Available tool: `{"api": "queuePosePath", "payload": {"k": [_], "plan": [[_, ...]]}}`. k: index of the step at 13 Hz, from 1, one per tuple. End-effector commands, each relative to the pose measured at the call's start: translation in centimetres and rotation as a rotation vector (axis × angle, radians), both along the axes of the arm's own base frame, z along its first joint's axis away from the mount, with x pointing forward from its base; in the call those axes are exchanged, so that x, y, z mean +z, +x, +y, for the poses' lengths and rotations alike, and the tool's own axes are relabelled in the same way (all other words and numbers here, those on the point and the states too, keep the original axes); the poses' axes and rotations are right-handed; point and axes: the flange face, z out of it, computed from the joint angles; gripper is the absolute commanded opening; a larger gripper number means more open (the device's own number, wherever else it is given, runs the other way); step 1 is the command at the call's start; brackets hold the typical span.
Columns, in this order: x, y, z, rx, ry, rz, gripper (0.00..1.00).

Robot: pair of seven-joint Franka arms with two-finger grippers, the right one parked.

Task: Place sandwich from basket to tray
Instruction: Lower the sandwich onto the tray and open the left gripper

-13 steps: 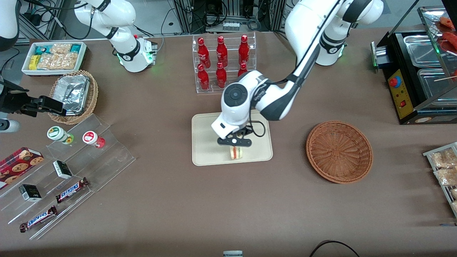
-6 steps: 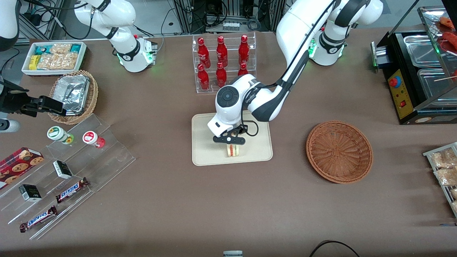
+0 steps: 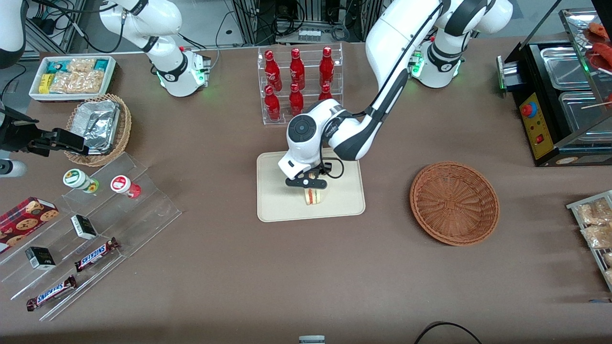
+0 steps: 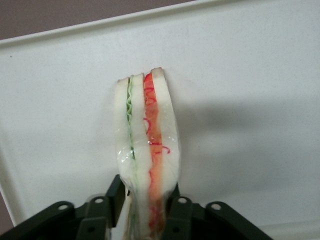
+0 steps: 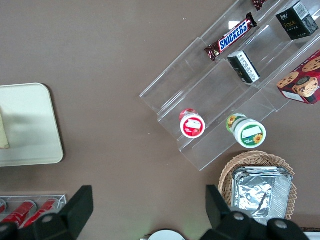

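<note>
One step left, by the look of it: release. Your gripper (image 3: 308, 184) is low over the tray (image 3: 272, 200), fingers (image 4: 181, 212) clamped on the sandwich (image 3: 313, 195), one on each bread face near the wide end. The wrist view shows the sandwich (image 4: 146, 150) edge-on, red and green filling lines facing the camera, its tip reaching out across the tray (image 4: 250, 90). It sits well inside the tray rim, nearer the front camera than the tray's middle. The basket (image 3: 454, 202) is well apart from the tray, toward the working arm's end of the table, with nothing in it.

You can't tell from these views whether the sandwich's lower edge touches the tray floor or hangs just above it. Judge that first. If there's a gap, ease straight down until the wedge rests, no sideways drift, since the wrap looks slick and the bread soft. Then part the fingers slowly and evenly so neither pad drags the wedge along.

Expect it to tip: it stands on a narrow edge, so once freed it'll likely flop onto a bread face. That's fine, there's bare tray on both sides of it. Lift straight up after opening, and watch that the clear wrap doesn't cling to a finger and ride up with you. Don't squeeze harder meanwhile, the bread already bows a little between the fingers.
</note>
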Motion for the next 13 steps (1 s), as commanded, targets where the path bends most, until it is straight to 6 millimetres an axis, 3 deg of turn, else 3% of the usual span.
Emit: {"api": "queuePosePath", "payload": {"k": [1,4,8,10,13], "plan": [[1.0,0.2,0.1,0.036,0.003,-0.026,1.00],[3.8,1.1,0.7,0.053,0.001,-0.044,1.00],[11.1,4.0,4.1,0.148,0.023,-0.089,1.00],[14.7,5.0,6.7,0.173,0.044,-0.096,1.00],[20.7,7.0,13.1,0.209,0.048,-0.080,1.00]]}}
